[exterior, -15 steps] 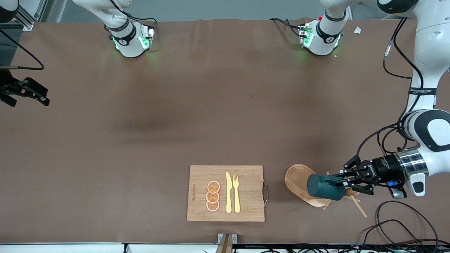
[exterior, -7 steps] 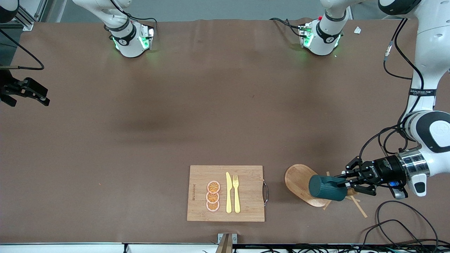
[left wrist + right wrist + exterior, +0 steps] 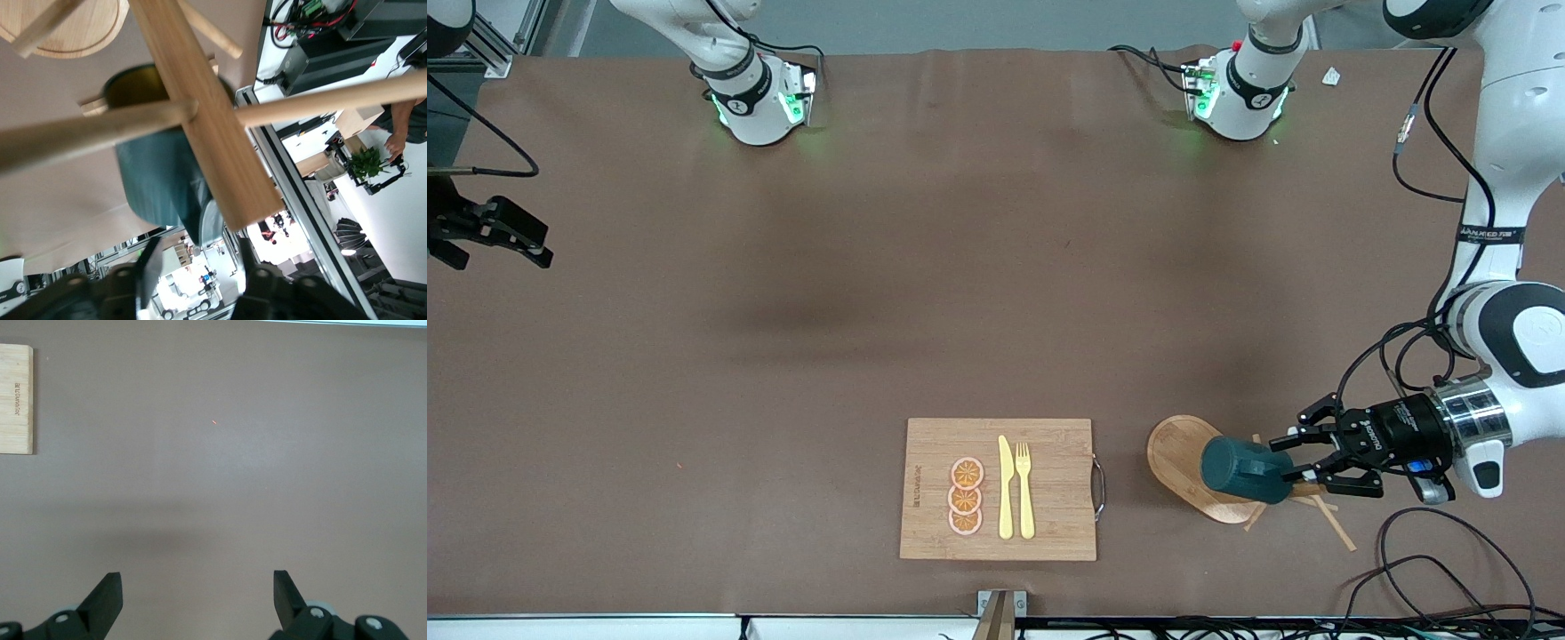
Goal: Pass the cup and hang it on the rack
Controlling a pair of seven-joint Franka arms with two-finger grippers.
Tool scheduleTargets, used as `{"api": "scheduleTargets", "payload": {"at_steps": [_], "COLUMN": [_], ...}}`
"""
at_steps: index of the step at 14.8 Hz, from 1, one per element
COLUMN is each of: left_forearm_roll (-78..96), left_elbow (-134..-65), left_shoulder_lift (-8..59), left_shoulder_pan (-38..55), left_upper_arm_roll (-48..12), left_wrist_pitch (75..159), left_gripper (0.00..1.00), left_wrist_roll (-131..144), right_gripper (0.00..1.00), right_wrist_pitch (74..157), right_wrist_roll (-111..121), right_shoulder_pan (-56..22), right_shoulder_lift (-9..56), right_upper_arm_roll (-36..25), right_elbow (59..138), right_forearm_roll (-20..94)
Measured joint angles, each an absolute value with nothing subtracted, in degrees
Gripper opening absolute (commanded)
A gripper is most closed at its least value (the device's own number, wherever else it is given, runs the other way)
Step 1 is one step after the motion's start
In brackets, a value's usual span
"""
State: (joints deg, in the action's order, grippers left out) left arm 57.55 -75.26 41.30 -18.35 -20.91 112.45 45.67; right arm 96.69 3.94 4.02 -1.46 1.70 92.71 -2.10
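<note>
Since a second ago the left hand (image 3: 1288,465) is spreading off the cup (image 3: 1238,471) hanging on the rack (image 3: 1183,462); only the left wrist view shows the peg (image 3: 93,130), while the right hand (image 3: 197,600) is waiting wide apart.

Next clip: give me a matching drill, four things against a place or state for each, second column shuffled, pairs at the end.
Things:
1. cup
2. left gripper
3. right gripper
4. knife

Place or state:
A. lies beside the fork on the cutting board
B. open, over bare table, its arm waiting
C. hangs on the rack
D. open beside the cup, at the left arm's end of the table

Pairs: 1-C, 2-D, 3-B, 4-A
</note>
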Motion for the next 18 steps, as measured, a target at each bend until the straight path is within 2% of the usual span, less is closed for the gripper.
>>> {"api": "scheduleTargets", "payload": {"at_steps": [5, 12, 18], "left_forearm_roll": [53.82, 20.41, -5.01], "left_elbow": [-73.92, -73.88, -73.93], "left_shoulder_lift": [36.65, 24.93, 19.66], "left_shoulder_pan": [-17.92, -11.73, -11.97], "left_upper_arm_roll": [-21.62, -24.23, -31.5], "left_wrist_pitch": [108.06, 102.62, 97.27], "left_gripper": [1.0, 1.0, 1.0], "left_wrist_roll": [47.84, 49.18, 43.95], "right_gripper": [1.0, 1.0, 1.0], "right_wrist_pitch": [96.69, 96.69, 96.4], "right_wrist_roll": [3.95, 3.95, 3.95], "right_shoulder_pan": [4.02, 4.04, 5.39], "right_shoulder_lift": [-1.46, -1.46, -1.46], "right_upper_arm_roll": [1.7, 1.64, 1.47], "right_elbow": [92.71, 92.72, 92.74], "right_forearm_roll": [-2.1, -2.1, 1.22]}}
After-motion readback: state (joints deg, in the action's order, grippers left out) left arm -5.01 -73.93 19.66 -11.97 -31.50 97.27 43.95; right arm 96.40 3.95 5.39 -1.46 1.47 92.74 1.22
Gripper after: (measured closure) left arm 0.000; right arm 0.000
